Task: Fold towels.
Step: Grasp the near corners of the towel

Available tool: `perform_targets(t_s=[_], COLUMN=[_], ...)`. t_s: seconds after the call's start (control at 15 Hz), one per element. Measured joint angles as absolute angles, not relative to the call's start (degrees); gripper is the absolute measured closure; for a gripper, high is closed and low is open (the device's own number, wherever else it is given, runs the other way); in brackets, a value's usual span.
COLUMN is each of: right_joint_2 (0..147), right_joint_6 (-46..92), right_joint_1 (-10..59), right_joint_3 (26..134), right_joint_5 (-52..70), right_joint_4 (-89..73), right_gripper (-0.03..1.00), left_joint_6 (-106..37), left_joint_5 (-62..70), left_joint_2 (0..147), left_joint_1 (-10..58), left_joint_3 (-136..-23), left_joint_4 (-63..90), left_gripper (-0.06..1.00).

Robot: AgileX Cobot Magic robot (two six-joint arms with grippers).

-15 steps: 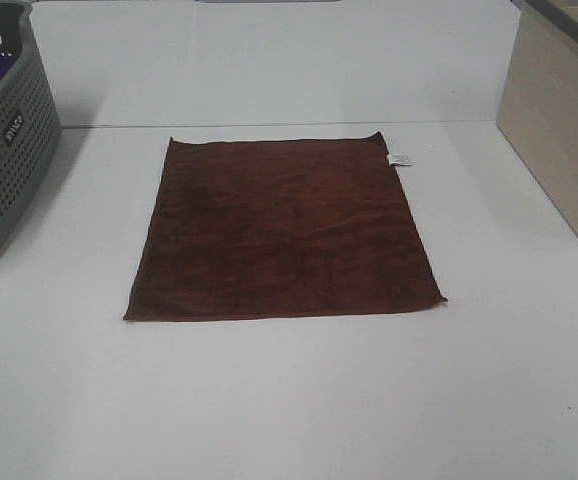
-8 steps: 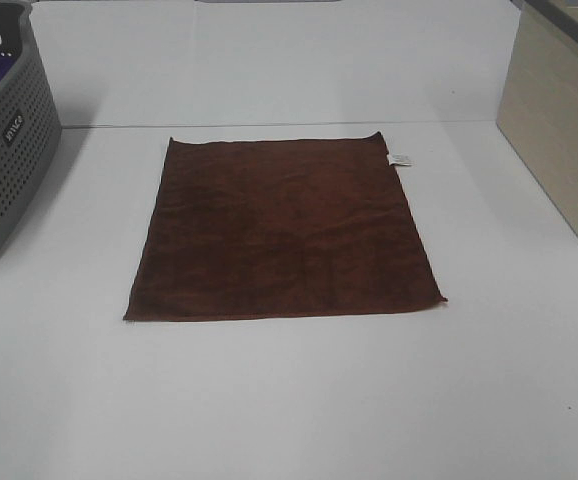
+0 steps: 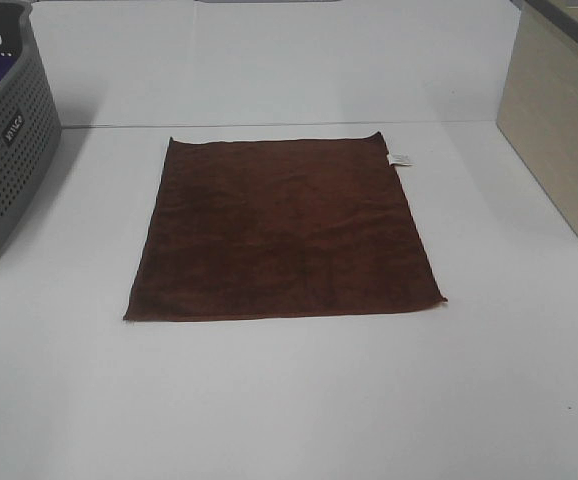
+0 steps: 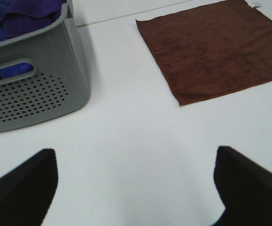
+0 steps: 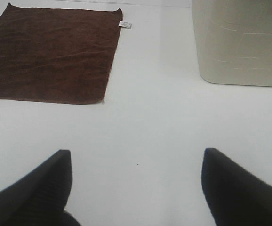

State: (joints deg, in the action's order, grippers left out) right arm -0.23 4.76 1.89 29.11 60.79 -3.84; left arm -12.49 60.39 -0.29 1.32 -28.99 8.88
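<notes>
A dark brown towel lies flat and unfolded in the middle of the white table, with a small white label at its far right corner. It also shows in the left wrist view and in the right wrist view. My left gripper is open and empty, well short of the towel's near left corner. My right gripper is open and empty, short of the towel's near right corner. Neither gripper shows in the exterior view.
A grey perforated basket stands at the left edge and holds purple towels. A beige bin stands at the right edge, also in the right wrist view.
</notes>
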Motion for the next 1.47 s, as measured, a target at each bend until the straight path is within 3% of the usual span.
perform_targets(t_s=[1.47], right_joint_2=[-0.2], right_joint_6=[4.8], right_joint_1=[1.9], right_joint_3=[29.1], right_joint_5=[60.8], right_joint_4=[-3.8], right_gripper=[0.23], left_joint_6=[-12.5], left_joint_5=[60.4], left_joint_2=[-0.3], left_joint_1=[1.3], left_joint_3=[-29.0], left_joint_4=[8.9], left_gripper=[0.11])
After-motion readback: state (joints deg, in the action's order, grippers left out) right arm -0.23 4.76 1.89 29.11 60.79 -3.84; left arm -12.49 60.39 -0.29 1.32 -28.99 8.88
